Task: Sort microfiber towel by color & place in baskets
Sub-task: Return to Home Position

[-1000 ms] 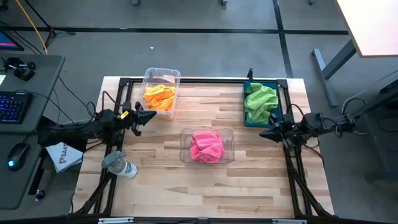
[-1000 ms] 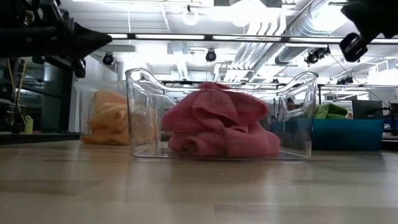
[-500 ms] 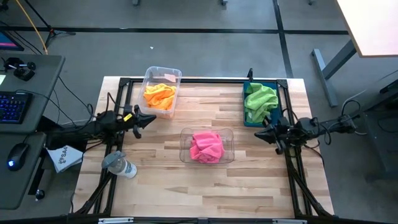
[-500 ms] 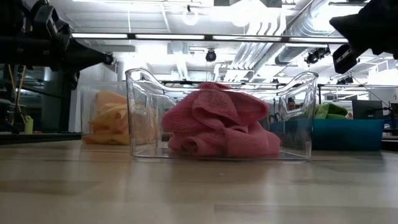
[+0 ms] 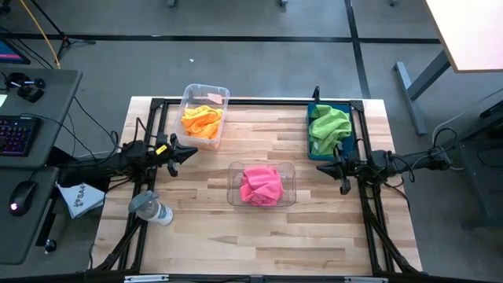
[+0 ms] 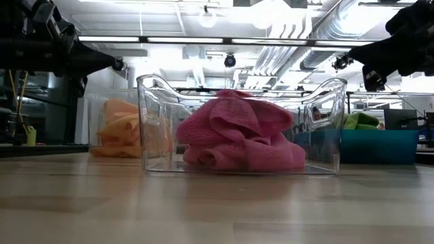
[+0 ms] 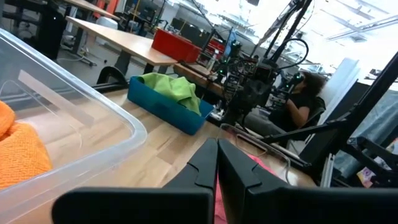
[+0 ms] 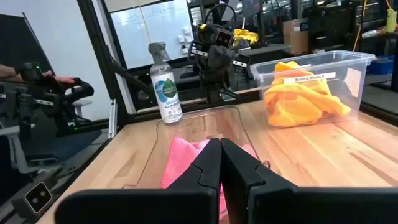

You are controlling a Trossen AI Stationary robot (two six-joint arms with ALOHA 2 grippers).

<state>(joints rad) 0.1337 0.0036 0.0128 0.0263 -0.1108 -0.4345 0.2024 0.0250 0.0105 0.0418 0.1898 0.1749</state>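
Observation:
Each microfiber towel lies bunched in a basket. The orange one (image 5: 201, 122) is in the clear basket (image 5: 207, 93) at the far left. The green one (image 5: 328, 128) fills the blue basket (image 5: 313, 151) at the far right. The pink one (image 5: 261, 185) is in the clear basket (image 5: 233, 171) at mid-table. My left gripper (image 5: 194, 150) hovers shut over the table's left edge, pointing level toward the right. My right gripper (image 5: 318, 168) hovers shut over the right edge, pointing level toward the pink towel. Neither holds anything.
A spray bottle (image 5: 151, 209) stands at the near left edge, and a white printed bag (image 5: 78, 196) lies beside the table. A black frame rail (image 5: 251, 101) runs along the far edge. A seated person (image 7: 305, 102) shows beyond the table. Bare wood lies in front of the pink basket.
My right gripper has sunk from a raised pose to level, rolling as it came down, its tip now beside the blue basket's near end. My left gripper tipped down to level early on and has since kept still. The towels and baskets have not moved.

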